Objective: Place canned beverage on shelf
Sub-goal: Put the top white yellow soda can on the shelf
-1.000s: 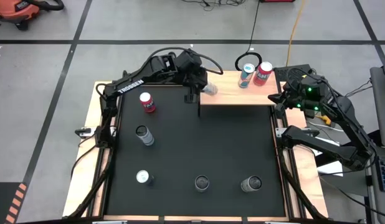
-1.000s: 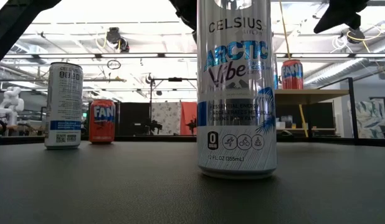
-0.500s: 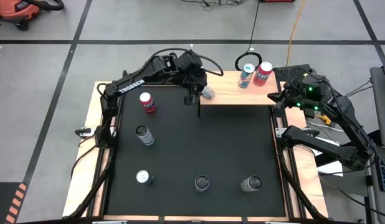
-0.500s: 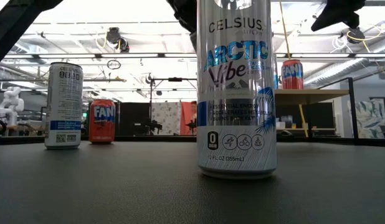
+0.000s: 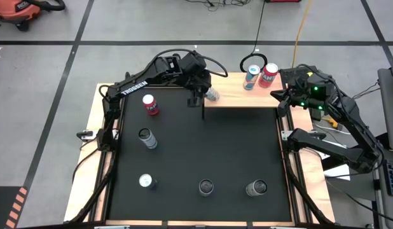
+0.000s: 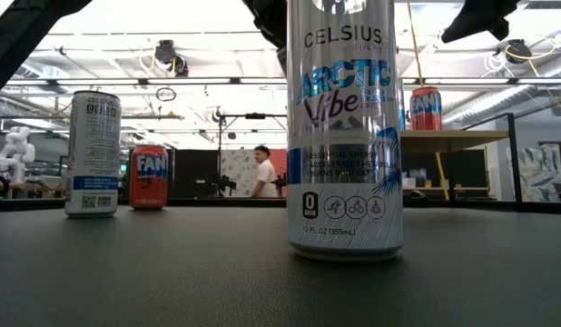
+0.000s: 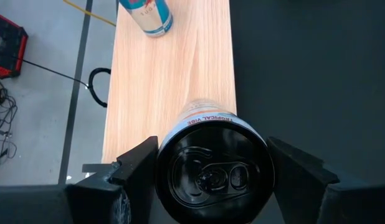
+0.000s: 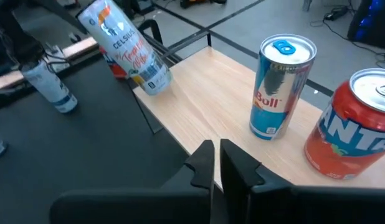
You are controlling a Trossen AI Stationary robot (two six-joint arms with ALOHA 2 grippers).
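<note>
left pincer [image 5: 209, 94] is clamped on a slim white celsius can with orange lettering [image 8: 127, 46], one dark finger [image 7: 133, 171] on each side of its body. seen from the right wrist, that can is tilted, its lower end over the end of the shelf nearest the left arm; whether it touches the wood i cannot tell. in the left wrist view the can's dark top with its pull tab [image 7: 211, 174] fills the space between the fingers.

the shelf, a low rectangular platform of light natural wood [image 5: 238, 98], stands at the 12 o'clock edge of the black bench mat [image 5: 203, 152]. toward its 1 o'clock end stand a slim blue and silver red bull can [image 5: 251, 76] and, just beside it, a squat red fanta can [image 5: 268, 74], both upright.

right pincer [image 8: 216, 163] has its fingers together with nothing between them; it hangs over the shelf's right end, at about 2 o'clock on the bench, near the two upright cans.

on the mat itself, a red can [image 5: 150, 104] stands at 10 o'clock, a silver can [image 5: 147, 138] at 9 o'clock, another silver can [image 5: 145, 182] at 8 o'clock, a dark-topped can [image 5: 206, 187] at 6 o'clock and one more can [image 5: 256, 187] at 5 o'clock. the low view is dominated by a tall white celsius arctic vibe can [image 6: 344, 136]. a person [image 6: 261, 173] stands far off in the room behind.
</note>
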